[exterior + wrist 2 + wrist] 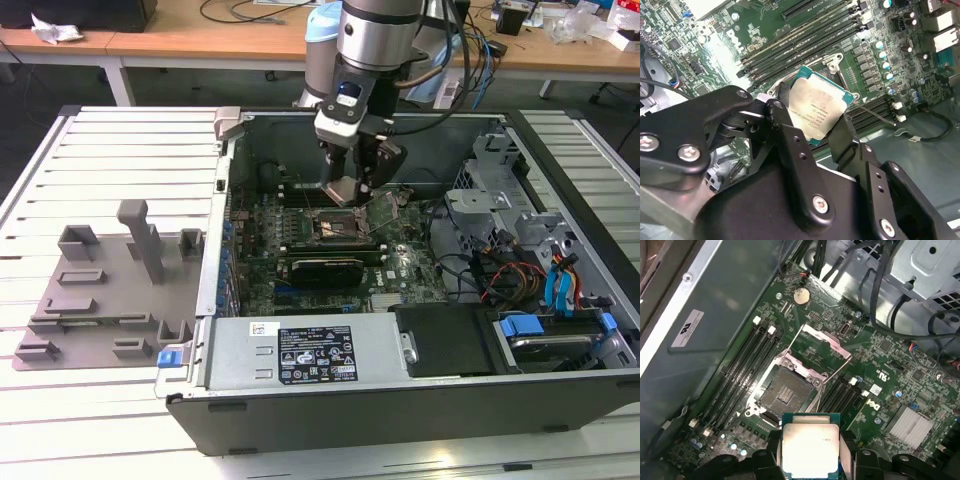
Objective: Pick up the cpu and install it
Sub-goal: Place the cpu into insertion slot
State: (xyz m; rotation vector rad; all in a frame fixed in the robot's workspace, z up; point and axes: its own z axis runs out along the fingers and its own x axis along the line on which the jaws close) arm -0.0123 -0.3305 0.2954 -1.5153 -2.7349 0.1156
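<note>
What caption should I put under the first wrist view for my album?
The tool holds the cpu close to the open socket on the green motherboard.

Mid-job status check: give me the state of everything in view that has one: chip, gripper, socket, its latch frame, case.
Small square silvery-topped cpu: gripped at two opposite edges, held in the air, not seated.
Black two-finger gripper: shut on the cpu.
Square black motherboard socket: uncovered, nothing in it.
Hinged metal socket frame: swung open.
Dark computer case: lying flat, side open.
</note>
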